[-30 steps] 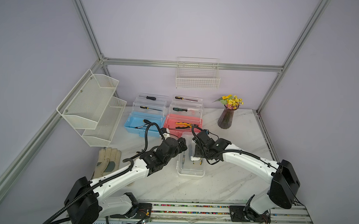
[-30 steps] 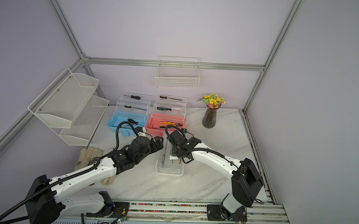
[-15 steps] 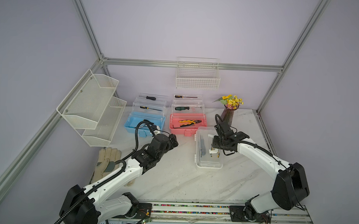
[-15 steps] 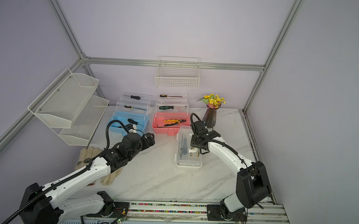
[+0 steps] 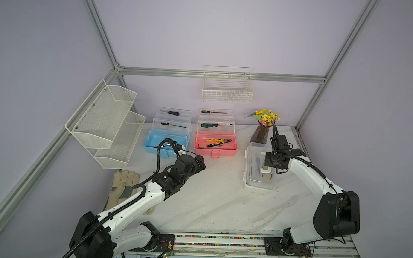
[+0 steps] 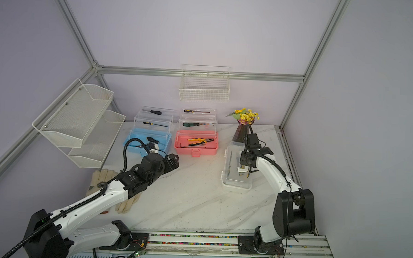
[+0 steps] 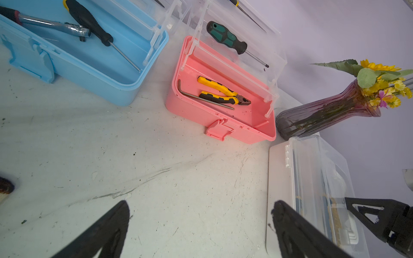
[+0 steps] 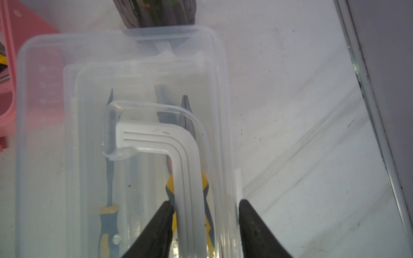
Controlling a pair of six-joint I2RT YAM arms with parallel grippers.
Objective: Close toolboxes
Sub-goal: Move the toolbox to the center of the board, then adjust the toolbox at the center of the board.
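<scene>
The blue toolbox point(image 5: 166, 142) and the pink toolbox point(image 5: 215, 145) stand open at the back, clear lids and trays raised, tools inside. The white toolbox point(image 5: 253, 182) lies at the right with its clear lid down; its far end is close to the vase. My right gripper point(image 8: 205, 205) hovers over that lid, jaws astride the white handle point(image 8: 185, 156): one finger touches it, the other stands apart. My left gripper point(image 7: 199, 207) is open and empty above bare table, in front of the blue toolbox point(image 7: 93, 67) and pink toolbox point(image 7: 223, 120).
A dark vase of yellow flowers point(image 5: 260, 134) stands behind the white toolbox. Work gloves point(image 5: 124, 186) lie at the left under my left arm. Mesh shelves point(image 5: 107, 123) jut from the left wall, and a wire basket point(image 5: 227, 89) hangs on the back wall.
The white toolbox has travelled from the table's middle to the right with my right gripper on its handle. My left arm drew back to the left. The right jaws have narrowed a little.
</scene>
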